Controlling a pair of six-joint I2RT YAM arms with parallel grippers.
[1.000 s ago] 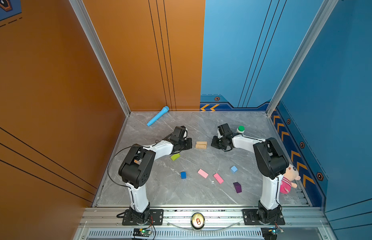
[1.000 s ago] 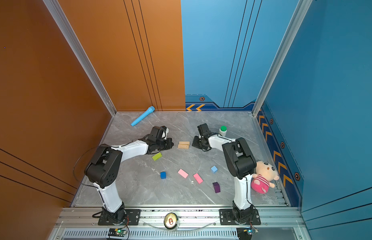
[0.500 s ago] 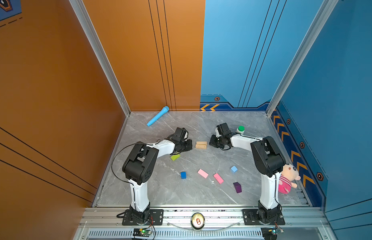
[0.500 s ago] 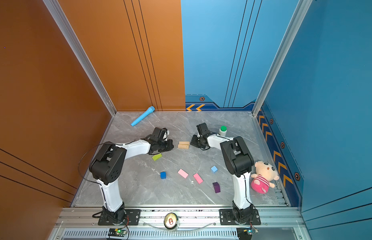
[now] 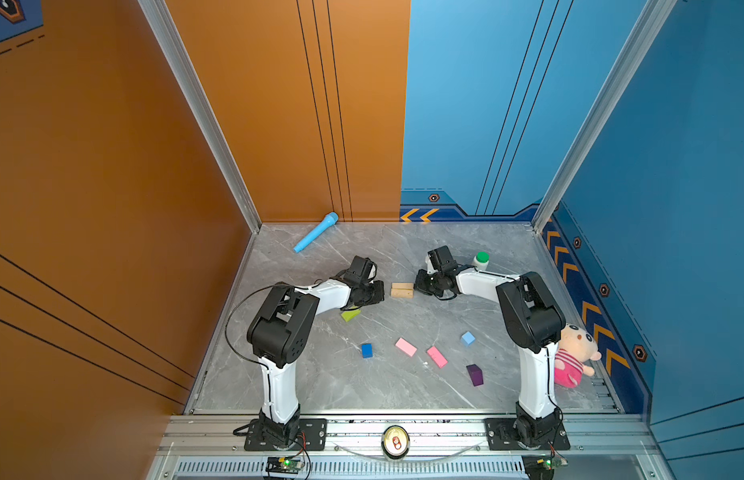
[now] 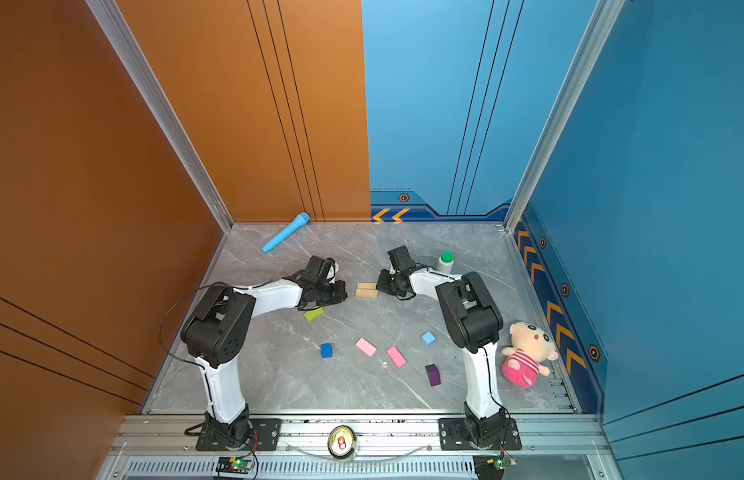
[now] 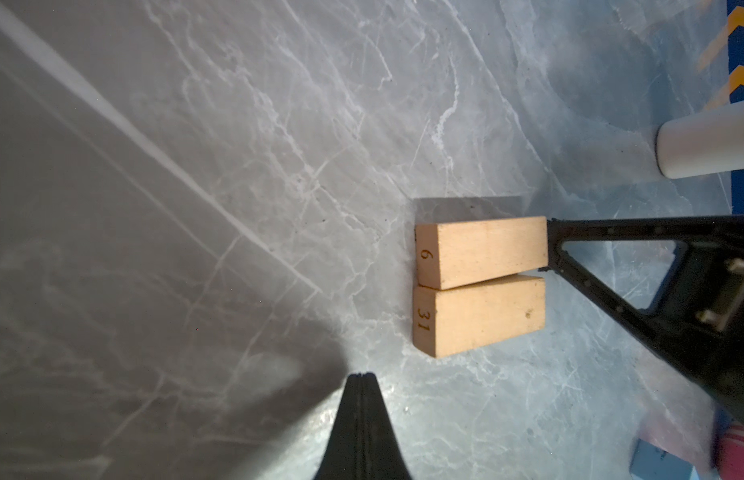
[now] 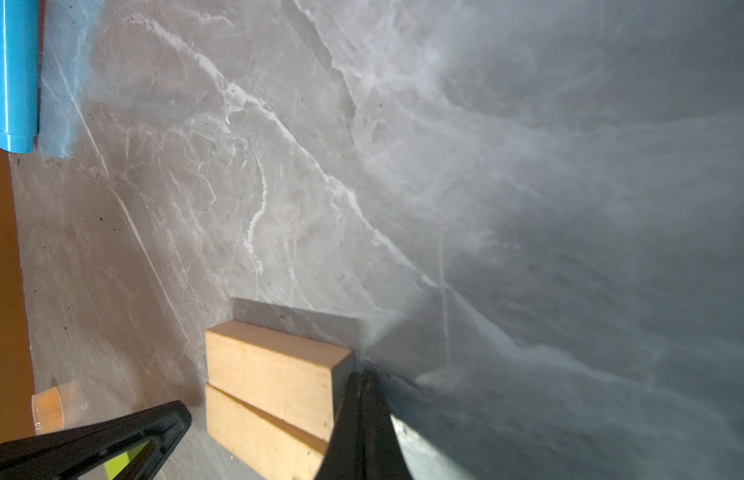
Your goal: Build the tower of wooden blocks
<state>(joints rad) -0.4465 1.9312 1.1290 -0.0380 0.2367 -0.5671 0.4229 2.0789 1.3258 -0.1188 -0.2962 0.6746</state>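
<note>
Nudging the two tan bars (image 5: 402, 290) together at mid tabletop (image 5: 362, 395); right claw (image 8: 362, 376), closed and empty, touches one bar's end; left claw (image 7: 362, 377), closed too, stands near; I should push slowly, evenly.

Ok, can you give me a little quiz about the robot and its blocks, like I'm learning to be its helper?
1. True or false: the two tan bars lie side by side, touching.
2. How many pink bars are there? A) one B) two C) three
3. Fill the gap: the left hand and the right hand are both ___ (open or shut).

Key: 1 true; 2 B; 3 shut.
</note>
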